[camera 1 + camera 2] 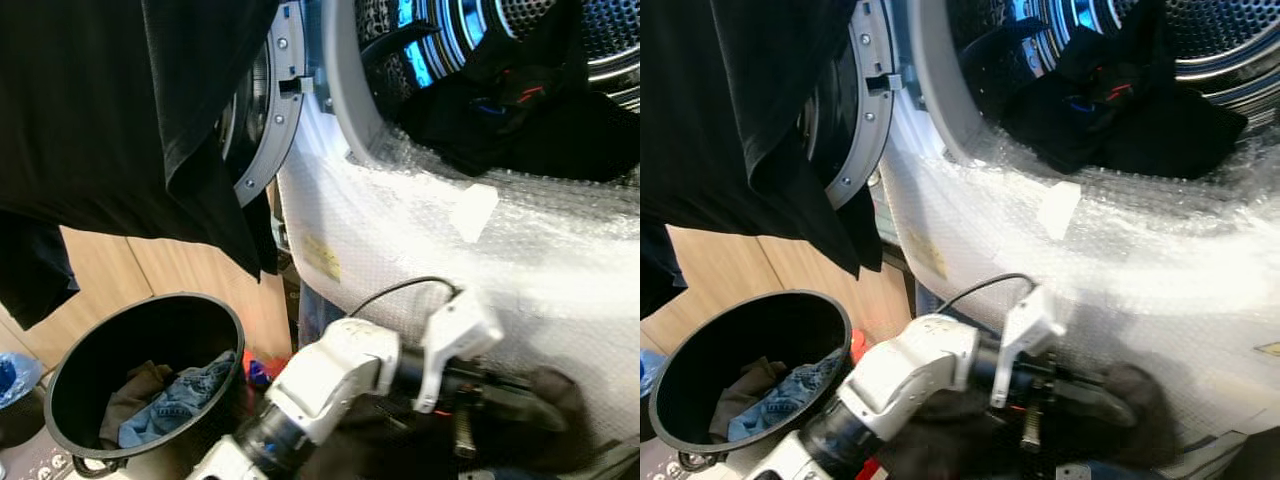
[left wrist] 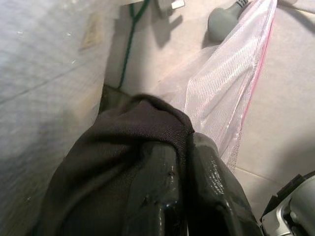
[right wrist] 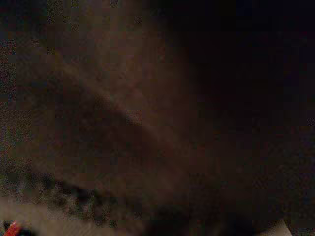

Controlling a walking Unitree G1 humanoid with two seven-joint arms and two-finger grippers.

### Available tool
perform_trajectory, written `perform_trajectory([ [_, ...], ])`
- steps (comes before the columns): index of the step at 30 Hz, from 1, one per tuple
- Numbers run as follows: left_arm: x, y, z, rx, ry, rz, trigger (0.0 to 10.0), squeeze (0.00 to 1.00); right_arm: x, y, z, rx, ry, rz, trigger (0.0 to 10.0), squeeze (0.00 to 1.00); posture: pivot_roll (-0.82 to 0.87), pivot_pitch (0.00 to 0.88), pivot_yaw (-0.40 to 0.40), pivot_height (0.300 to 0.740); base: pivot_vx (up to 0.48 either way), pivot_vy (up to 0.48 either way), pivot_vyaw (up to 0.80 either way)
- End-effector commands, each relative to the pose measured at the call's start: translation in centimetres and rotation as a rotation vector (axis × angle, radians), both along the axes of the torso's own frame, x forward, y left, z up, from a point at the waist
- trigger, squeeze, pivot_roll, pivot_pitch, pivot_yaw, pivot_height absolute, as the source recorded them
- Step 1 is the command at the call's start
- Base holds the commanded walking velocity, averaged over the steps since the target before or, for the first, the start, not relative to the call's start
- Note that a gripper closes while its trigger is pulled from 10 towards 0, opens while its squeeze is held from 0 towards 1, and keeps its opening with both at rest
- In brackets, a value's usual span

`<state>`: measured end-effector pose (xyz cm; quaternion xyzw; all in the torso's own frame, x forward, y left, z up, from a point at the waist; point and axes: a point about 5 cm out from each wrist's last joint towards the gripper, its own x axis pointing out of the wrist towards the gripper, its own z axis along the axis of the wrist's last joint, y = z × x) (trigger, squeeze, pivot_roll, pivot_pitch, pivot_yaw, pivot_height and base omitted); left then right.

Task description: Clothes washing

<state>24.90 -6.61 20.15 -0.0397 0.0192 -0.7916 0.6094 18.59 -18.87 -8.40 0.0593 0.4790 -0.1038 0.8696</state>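
Note:
My left gripper [image 1: 520,405] reaches low along the front of the washing machine [image 1: 420,230], which is wrapped in bubble film. In the left wrist view the fingers [image 2: 157,196] are shut on a dark grey-brown garment [image 2: 133,132] that bunches over their tips. Black clothes [image 1: 520,110] lie in the open drum at the upper right. A large black garment [image 1: 110,110] hangs across the upper left, in front of the open door [image 1: 270,110]. The right wrist view is very dark, with only dim brownish cloth to make out.
A black bucket [image 1: 150,310] stands on the floor at lower left, holding blue denim [image 1: 180,400] and a brown cloth. Something red [image 1: 258,372] lies beside it. A white mesh bag with a pink edge [image 2: 221,83] lies on the floor beyond the held garment. Wooden panels back the left side.

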Motion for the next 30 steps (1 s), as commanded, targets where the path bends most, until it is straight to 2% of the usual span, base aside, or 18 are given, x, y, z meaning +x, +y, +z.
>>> perform_trajectory([
  [1,0.2,0.2,0.5,-0.026,-0.018,0.016,0.0,0.00,0.2,0.1,0.1,0.002,-0.014,-0.001,10.0,0.00,-0.05,0.000,0.097,0.740,0.000,0.000,0.00],
  [2,0.8,0.8,0.5,-0.044,0.000,0.066,0.0,0.00,0.3,0.1,0.2,0.007,-0.026,0.004,10.0,0.00,-0.04,0.000,0.094,0.740,0.000,0.000,0.00],
  [7,1.7,2.6,0.1,-0.024,-0.001,0.117,0.0,0.00,0.3,0.2,0.1,0.008,-0.026,0.005,10.0,0.00,-0.03,0.000,0.094,0.740,0.000,0.000,0.00],
  [11,2.3,5.3,-0.9,0.016,0.001,0.185,0.0,0.00,0.4,0.3,0.2,0.001,-0.032,0.036,10.0,0.00,-0.02,0.000,0.094,0.740,0.000,0.000,0.00],
  [16,2.2,9.4,-2.6,0.086,0.033,0.284,0.0,0.00,1.1,0.7,0.6,-0.018,-0.063,0.181,10.0,0.00,-0.02,0.000,0.094,0.740,0.000,0.000,0.00],
  [20,1.8,12.8,-3.6,0.142,0.070,0.380,0.0,0.00,1.5,0.2,1.0,-0.043,-0.104,0.310,10.0,0.00,0.02,0.000,0.075,0.740,0.000,0.000,0.00],
  [22,1.7,13.1,-3.7,0.148,0.070,0.389,0.0,0.00,1.7,0.0,1.1,-0.033,-0.115,0.314,10.0,0.00,0.02,0.000,0.075,0.740,0.000,0.000,0.00],
  [24,1.8,13.9,-3.9,0.168,0.063,0.436,0.0,0.00,2.1,-0.6,1.6,-0.019,-0.145,0.382,10.0,0.00,0.02,0.000,0.065,0.740,0.000,0.000,0.00],
  [25,1.8,14.1,-4.1,0.174,0.066,0.449,0.0,0.00,2.1,-0.8,1.7,-0.017,-0.154,0.420,10.0,0.36,0.02,0.000,0.062,0.740,0.000,0.000,0.00],
  [26,1.8,14.2,-4.2,0.181,0.068,0.458,0.0,0.00,2.2,-0.9,1.8,-0.013,-0.160,0.450,10.0,0.96,0.03,0.000,0.059,0.740,0.000,0.000,0.00],
  [28,1.5,14.5,-4.7,0.216,0.069,0.476,0.0,0.00,2.3,-1.1,2.3,0.025,-0.199,0.564,10.0,1.00,0.03,0.000,0.053,0.740,0.000,0.000,0.00],
  [30,1.4,14.6,-4.9,0.222,0.076,0.486,0.0,0.00,2.5,-1.4,2.6,0.040,-0.226,0.561,10.0,1.00,0.03,0.000,0.053,0.740,0.000,0.000,0.00],
])
